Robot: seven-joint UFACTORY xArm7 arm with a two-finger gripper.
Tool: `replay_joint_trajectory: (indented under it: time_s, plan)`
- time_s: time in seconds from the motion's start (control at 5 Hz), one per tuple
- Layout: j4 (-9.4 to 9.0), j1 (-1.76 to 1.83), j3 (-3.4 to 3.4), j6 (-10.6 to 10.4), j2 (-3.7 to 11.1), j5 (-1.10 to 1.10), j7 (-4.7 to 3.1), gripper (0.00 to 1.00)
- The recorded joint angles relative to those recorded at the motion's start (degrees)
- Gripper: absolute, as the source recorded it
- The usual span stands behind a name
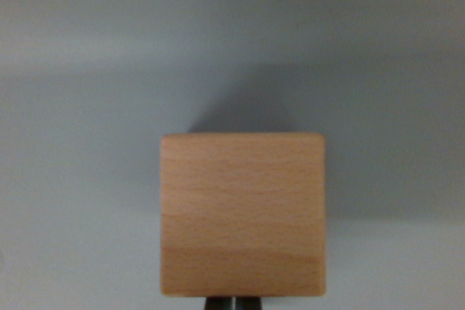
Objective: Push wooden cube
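Wooden cube (243, 214) fills lower centre on grey surface (80, 179); dark fingertips (234, 303) at its bottom edge.

The wrist view is softly and evenly lit, rather dim, with no glare. The whole picture is slightly blurred; the wooden cube (243, 214) has fuzzy edges and faint grain. A diffuse grey shadow (254, 103) spreads from the cube upward and toward the wrist view's right across the pale surface (80, 179). The corners darken a little.
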Motion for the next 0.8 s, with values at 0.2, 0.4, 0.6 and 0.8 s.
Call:
replay_joint_trajectory:
  time_s: [0.2, 0.4, 0.6, 0.8]
  plan:
    - [0.00, 0.00, 0.00, 0.00, 0.00, 0.00, 0.00, 1.00]
    - [1.22, -0.02, -0.02, 0.46, 0.76, -0.01, -0.02, 1.00]
    - [1.22, -0.02, -0.02, 0.46, 0.76, -0.01, -0.02, 1.00]
    - [2.01, -0.03, -0.03, 0.76, 1.25, -0.02, -0.04, 1.00]
